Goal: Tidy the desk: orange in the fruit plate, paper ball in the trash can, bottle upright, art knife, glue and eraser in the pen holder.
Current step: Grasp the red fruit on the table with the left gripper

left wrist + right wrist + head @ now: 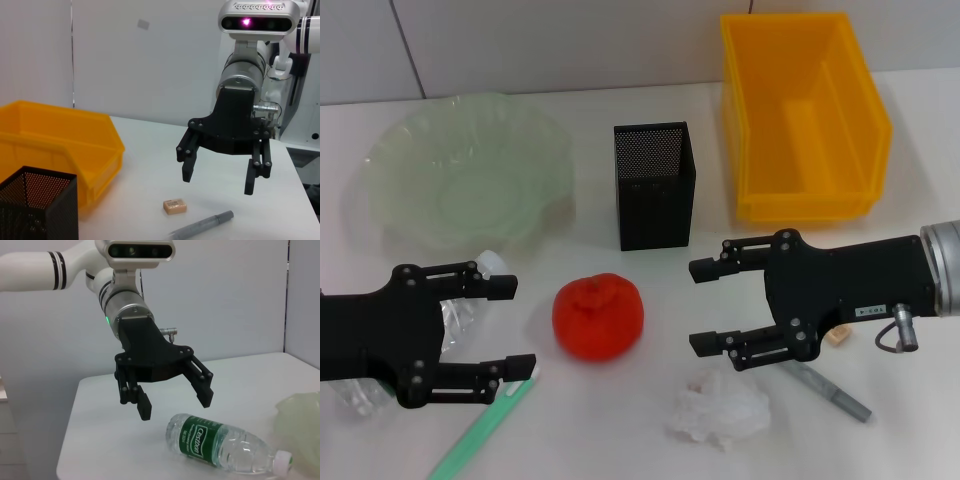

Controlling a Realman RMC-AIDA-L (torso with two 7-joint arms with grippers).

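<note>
the orange point(598, 316) sits on the white worktop point(880, 440) at the centre, between the two tools and touching neither. the left tool point(510, 327) hovers at its 9 o'clock with fingers spread, above the bottle point(224, 448), which lies on its side, long axis slanting, white cap toward the fruit plate point(465, 170) at 11 o'clock. the right tool point(700, 306) hovers at 3 o'clock, fingers also spread. the pen holder point(655, 185) stands upright at 12 o'clock, the trash can point(805, 120) at 1 o'clock. the paper ball point(720, 410) lies at 4 o'clock. the eraser point(174, 206) lies flat under the right tool, just beside a grey pen point(202, 226) that slants across the worktop. a green stick point(485, 425) slants at 7 o'clock.
</note>
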